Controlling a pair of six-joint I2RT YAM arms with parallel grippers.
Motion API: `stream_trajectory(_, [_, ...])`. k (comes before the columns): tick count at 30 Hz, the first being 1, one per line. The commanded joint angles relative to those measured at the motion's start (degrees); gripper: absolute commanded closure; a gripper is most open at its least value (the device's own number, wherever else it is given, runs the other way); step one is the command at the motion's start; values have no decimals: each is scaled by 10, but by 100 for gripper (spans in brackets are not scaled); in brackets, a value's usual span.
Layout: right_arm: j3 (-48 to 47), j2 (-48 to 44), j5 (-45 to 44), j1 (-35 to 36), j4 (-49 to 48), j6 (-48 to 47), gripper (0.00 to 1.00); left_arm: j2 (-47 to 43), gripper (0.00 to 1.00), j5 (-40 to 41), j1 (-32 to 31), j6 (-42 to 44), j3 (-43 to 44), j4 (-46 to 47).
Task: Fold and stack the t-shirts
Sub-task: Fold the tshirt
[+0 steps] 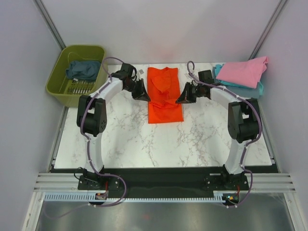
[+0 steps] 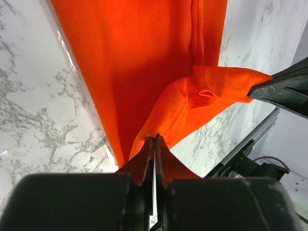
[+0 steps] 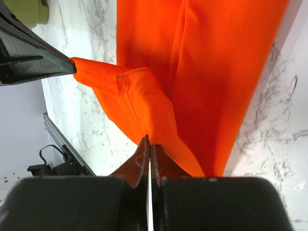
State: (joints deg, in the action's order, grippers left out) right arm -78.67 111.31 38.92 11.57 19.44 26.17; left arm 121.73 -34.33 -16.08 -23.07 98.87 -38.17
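Note:
An orange-red t-shirt (image 1: 163,94) lies as a long strip on the marble table (image 1: 134,139), its middle lifted. My left gripper (image 1: 144,94) is shut on its left edge; the left wrist view shows the orange-red cloth (image 2: 144,72) pinched at my left fingertips (image 2: 155,139). On the right edge my right gripper (image 1: 182,98) is shut as well, cloth (image 3: 207,72) bunched at its tips (image 3: 148,142). A pink t-shirt (image 1: 245,71) lies on a light teal one (image 1: 260,89) at the back right. A dark slate-blue t-shirt (image 1: 83,70) sits in the basket.
The olive-green plastic basket (image 1: 57,77) stands on the table's back left corner. Grey walls close in the back and sides. The black rail with the arm bases (image 1: 163,180) runs along the near edge.

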Motion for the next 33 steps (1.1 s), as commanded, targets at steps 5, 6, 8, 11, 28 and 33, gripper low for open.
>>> stream_trajectory(5, [-82, 44, -8, -8, -22, -14, 100, 27, 98, 20, 10, 31, 60, 17])
stream_trajectory(6, [-89, 49, -11, -8, -22, -15, 100, 35, 98, 22, 12, 32, 66, 16])
stream_trajectory(8, [-107, 62, -15, -9, -22, -17, 100, 43, 98, 28, 13, 36, 87, 17])
stream_trajectory(11, [-127, 78, -21, -9, -25, -18, 100, 62, 98, 37, 13, 40, 118, 20])
stream_trajectory(28, [-176, 145, -36, -9, -43, -32, 100, 119, 98, 120, 12, 73, 194, 48])
stream_trajectory(33, [-196, 148, -58, -9, -45, -32, 88, 117, 67, 150, 10, 76, 212, 56])
